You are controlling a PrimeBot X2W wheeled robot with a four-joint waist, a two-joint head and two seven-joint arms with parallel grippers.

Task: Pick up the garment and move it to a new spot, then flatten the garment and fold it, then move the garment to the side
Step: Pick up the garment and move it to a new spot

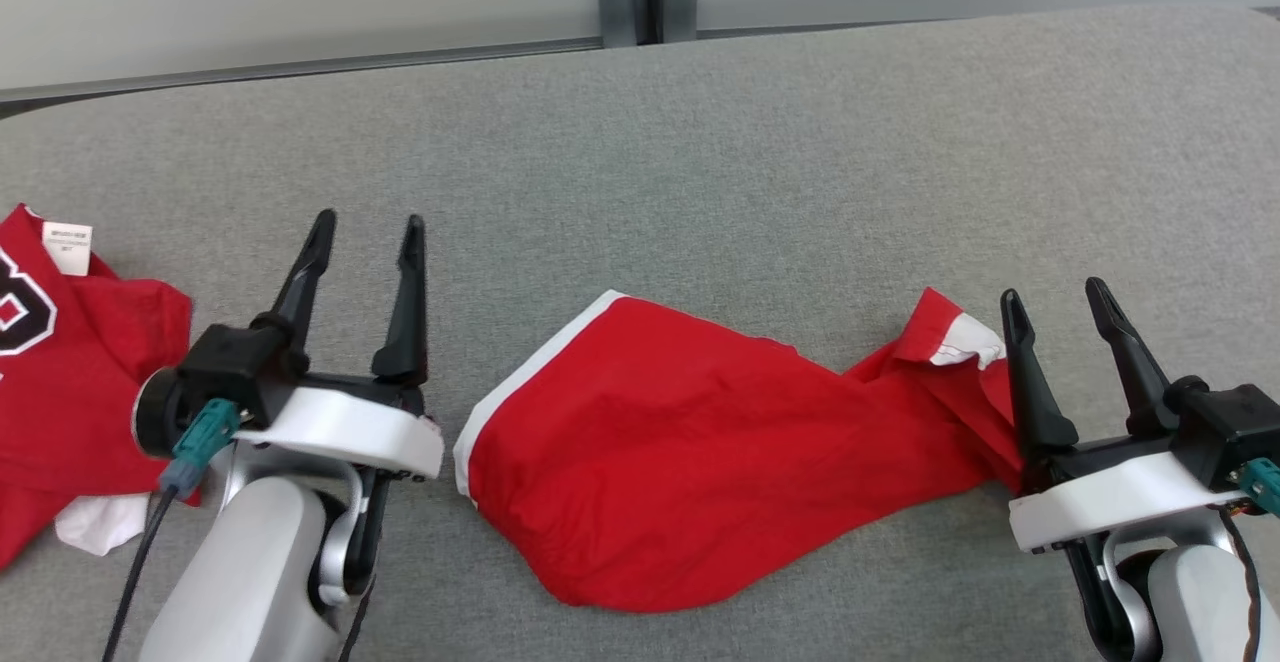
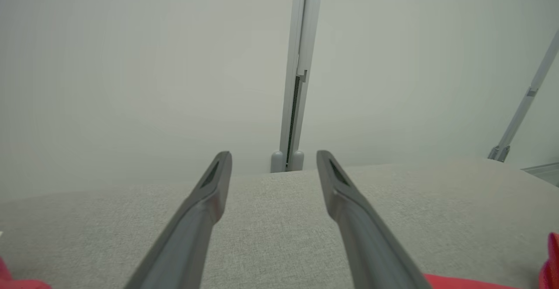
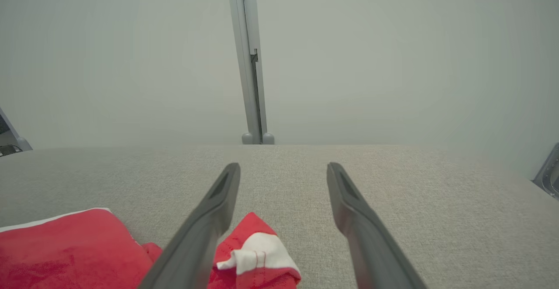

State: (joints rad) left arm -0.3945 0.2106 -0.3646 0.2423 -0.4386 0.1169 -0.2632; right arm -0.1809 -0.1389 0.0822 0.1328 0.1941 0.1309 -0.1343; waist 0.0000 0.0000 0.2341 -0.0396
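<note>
Far left: a crumpled red printed shirt with a white label [image 1: 70,362] lies at the edge of the grey woven fabric surface [image 1: 700,122], and your left forearm partly covers it.
Left gripper [image 1: 369,219]: the jaws are wide with nothing between them. It hangs over bare grey fabric between the shirt and the middle garment, and I cannot tell if its wrist brushes either.
Centre: the loose red garment with white trim [image 1: 690,462], which I take to be the task's thing, lies unflattened on the near middle of the surface.
Long axis: it runs left to right, from a broad white-edged hem just beside your left wrist to a twisted, bunched end with a white cuff [image 1: 965,337].
Right gripper [image 1: 1052,292]: the jaws are wide and empty. The bunched end lies beside its left finger; in the right wrist view the cuff shows in the gap between the fingers, nearer the left one.
Bearing: the garment lies right of your left gripper and left of your right one. By my judgement the right arm is the nearer, so you would reach inward from both sides, one end each.
</note>
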